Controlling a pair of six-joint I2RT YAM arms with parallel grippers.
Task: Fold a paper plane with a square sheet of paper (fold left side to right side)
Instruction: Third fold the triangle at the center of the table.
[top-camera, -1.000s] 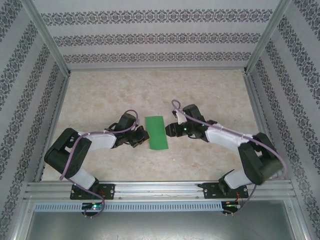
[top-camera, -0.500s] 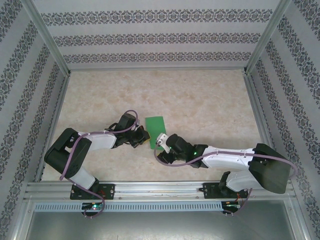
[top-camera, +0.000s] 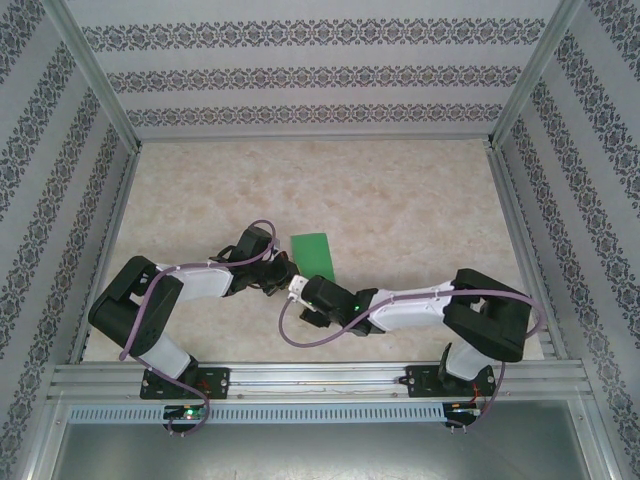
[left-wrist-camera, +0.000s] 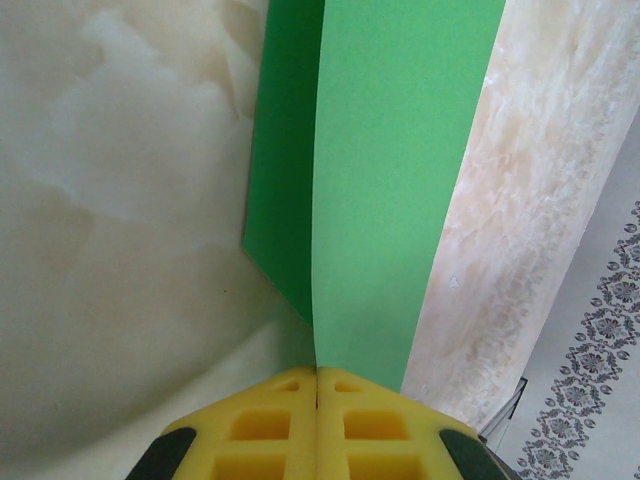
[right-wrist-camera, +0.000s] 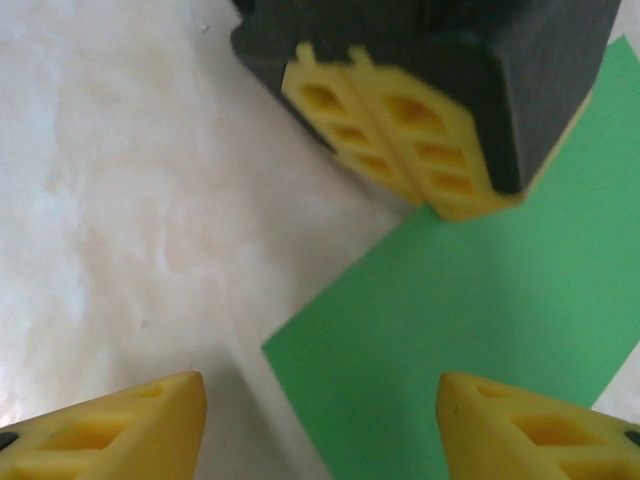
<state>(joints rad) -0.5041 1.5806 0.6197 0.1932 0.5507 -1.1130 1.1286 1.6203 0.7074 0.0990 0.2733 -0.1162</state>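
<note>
Right wrist view: right gripper (right-wrist-camera: 320, 390) at the bottom edge, jaws wide apart, nothing btwn them, finger bases cut off. Just beyond, much of the green paper sheet (right-wrist-camera: 480, 320) lies on the marbled table (right-wrist-camera: 130, 180), rest out of frame. Farther up, left gripper (right-wrist-camera: 400, 140) is blurred, its pads pressed together at the sheet's edge. Left wrist view: pads (left-wrist-camera: 265, 425) meet, w/ the sheet's near edge running into the seam, i.e. clamped on the paper. Sheet stretches away as a lighter layer over a darker, shaded one, far end cut off. Top view: both grippers meet at the sheet's near-left corner. Right arm hides its lower part.
</note>
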